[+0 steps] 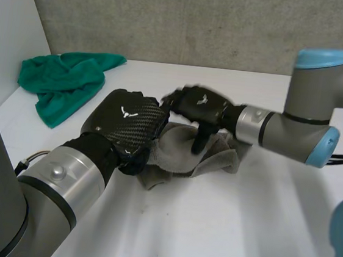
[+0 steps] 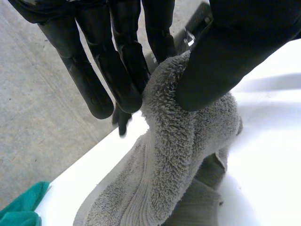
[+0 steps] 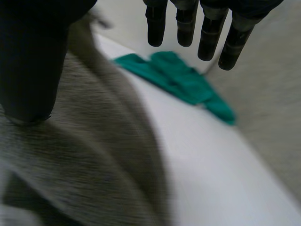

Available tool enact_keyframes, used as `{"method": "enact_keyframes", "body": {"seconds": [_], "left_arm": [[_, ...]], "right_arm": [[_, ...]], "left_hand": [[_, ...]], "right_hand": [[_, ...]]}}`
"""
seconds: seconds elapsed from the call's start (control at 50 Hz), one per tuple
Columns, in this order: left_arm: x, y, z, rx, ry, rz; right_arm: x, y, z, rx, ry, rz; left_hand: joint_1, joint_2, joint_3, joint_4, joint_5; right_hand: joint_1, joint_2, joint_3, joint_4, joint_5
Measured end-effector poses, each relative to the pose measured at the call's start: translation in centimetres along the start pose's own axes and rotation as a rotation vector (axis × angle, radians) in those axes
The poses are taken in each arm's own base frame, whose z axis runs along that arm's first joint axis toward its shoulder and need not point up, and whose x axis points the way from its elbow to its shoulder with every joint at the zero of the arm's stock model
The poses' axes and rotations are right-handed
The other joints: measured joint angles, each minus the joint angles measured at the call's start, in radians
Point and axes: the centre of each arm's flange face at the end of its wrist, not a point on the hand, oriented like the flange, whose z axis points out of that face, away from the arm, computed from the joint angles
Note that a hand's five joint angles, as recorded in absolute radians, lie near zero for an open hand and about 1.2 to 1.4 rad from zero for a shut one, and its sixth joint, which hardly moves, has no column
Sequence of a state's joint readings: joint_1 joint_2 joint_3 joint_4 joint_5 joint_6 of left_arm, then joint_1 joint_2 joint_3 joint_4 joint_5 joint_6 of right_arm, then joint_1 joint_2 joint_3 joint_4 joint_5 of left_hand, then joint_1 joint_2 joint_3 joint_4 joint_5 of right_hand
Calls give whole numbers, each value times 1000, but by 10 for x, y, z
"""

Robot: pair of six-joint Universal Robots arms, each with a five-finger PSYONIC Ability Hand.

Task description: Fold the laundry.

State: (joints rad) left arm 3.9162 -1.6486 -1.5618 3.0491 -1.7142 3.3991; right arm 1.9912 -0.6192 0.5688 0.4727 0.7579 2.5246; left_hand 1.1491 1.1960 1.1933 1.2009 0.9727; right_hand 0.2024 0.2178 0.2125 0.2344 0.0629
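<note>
Where the 2 arms meet at the middle of the counter (image 1: 240, 234), a grey towel (image 1: 211, 160) lies bunched. Most of it is in plain view in the head view, and the hands hide just its left side and bits of its far side.

The left robot hand (image 1: 125, 127) comes in from 7 o'clock and covers the towel's 9 o'clock side. Its back faces the camera and hides its fingers. In its own wrist view, a raised ridge of towel (image 2: 164, 155) is pinched between the thumb (image 2: 221, 66) and the straight fingers (image 2: 110, 70). From there the cloth drops in loose folds to the counter. A small dark fingertip beyond the ridge is hard to make out, and I cannot tell whose it is.

The right robot hand (image 1: 195, 106) reaches in from 3 o'clock over the towel's 12 o'clock edge, with a finger pointing down at the cloth. Whether that finger touches cannot be told in the head view. In the right wrist view its thumb (image 3: 30, 66) rests against the towel (image 3: 84, 160), while the fingers (image 3: 188, 26) hang straight and apart, clear of the cloth and gripping nothing. The towel's edges are cut off there.

A green cloth (image 1: 66, 83) lies crumpled at 10 o'clock, near the counter's far corner and well apart from the towel. In the left wrist view it is cut to a mere corner (image 2: 19, 212).
</note>
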Motion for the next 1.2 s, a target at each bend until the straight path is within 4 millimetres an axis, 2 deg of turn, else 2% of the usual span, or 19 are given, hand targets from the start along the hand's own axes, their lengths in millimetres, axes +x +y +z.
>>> {"method": "enact_keyframes", "body": {"seconds": [0.12, 0.24, 0.26, 0.28, 0.32, 0.36, 0.4, 0.56, 0.58, 0.62, 0.74, 0.84, 0.92, 0.94, 1.02, 1.04, 1.06, 1.1, 1.2], "left_arm": [[-5, 2, 2, -9, -18, -3], [-13, 3, 7, -12, -46, -7], [-21, 4, 12, -15, -71, -11], [-24, 5, 15, -16, -83, -13], [-28, 7, 19, -17, -96, -16], [-31, 8, 23, -16, -106, -17], [-34, 11, 30, -15, -119, -19], [-43, 22, 52, -19, -154, -24], [-45, 24, 57, -17, -159, -27], [-46, 25, 61, -15, -164, -29], [-47, 29, 74, 4, -171, -34], [-45, 37, 83, 3, -170, -31], [-43, 42, 86, -6, -168, -29], [-42, 45, 88, -14, -166, -27], [-42, 47, 89, -22, -166, -26], [-42, 48, 89, -23, -166, -26], [-43, 48, 89, -25, -168, -26], [-44, 48, 89, -27, -172, -27], [-49, 49, 89, -33, -184, -28]], "right_arm": [[-22, 23, 5, -128, -99, 17], [-22, 35, 7, -197, -84, -18], [-18, 43, 8, -247, -47, -46], [-15, 45, 9, -262, -29, -55], [-13, 46, 9, -275, -8, -64], [-10, 45, 9, -283, 12, -70], [-5, 40, 6, -287, 47, -73], [13, 12, -11, -289, 174, -38], [16, 1, -22, -302, 221, -12], [14, -6, -31, -320, 242, 7], [-17, -21, -70, -422, 260, 73], [-50, -17, -92, -473, 255, 147], [-67, -12, -95, -469, 250, 214], [-83, -11, -92, -453, 237, 275], [-107, -12, -84, -418, 209, 348], [-109, -13, -83, -414, 208, 352], [-112, -14, -80, -404, 204, 360], [-112, -18, -78, -387, 207, 361], [-93, -31, -78, -350, 245, 323]], "left_hand": [[0, 0, 0, 0, 0], [0, 0, 0, 0, 0], [0, 0, 0, 0, 0], [0, 0, 0, 0, 0], [0, 0, 0, 0, 0], [0, 0, 0, 0, 0], [0, 0, 0, 0, 0], [0, 0, 0, 0, 0], [0, 0, 0, 0, 0], [0, 0, 0, 0, 0], [0, 0, 0, 0, 0], [0, 0, 0, 0, 0], [0, 0, 0, 0, 0], [0, 0, 0, 0, 0], [0, 0, 0, 0, 0], [0, 0, 0, 0, 0], [0, 0, 0, 0, 0], [0, 0, 0, 0, 0], [0, 0, 0, 0, 0]], "right_hand": [[0, 0, 0, 0, 0], [0, 0, 0, 0, 0], [133, 146, 159, 136, 126], [372, 459, 463, 417, 396], [655, 790, 785, 745, 710], [751, 927, 924, 907, 867], [752, 940, 961, 949, 891], [752, 940, 961, 952, 891], [752, 940, 961, 952, 891], [752, 940, 961, 952, 891], [752, 940, 969, 953, 891], [752, 940, 973, 954, 891], [752, 940, 973, 955, 893], [752, 940, 973, 955, 904], [733, 912, 950, 929, 890], [733, 912, 950, 929, 890], [520, 631, 670, 648, 642], [344, 410, 431, 419, 419], [245, 287, 289, 270, 270]]}}
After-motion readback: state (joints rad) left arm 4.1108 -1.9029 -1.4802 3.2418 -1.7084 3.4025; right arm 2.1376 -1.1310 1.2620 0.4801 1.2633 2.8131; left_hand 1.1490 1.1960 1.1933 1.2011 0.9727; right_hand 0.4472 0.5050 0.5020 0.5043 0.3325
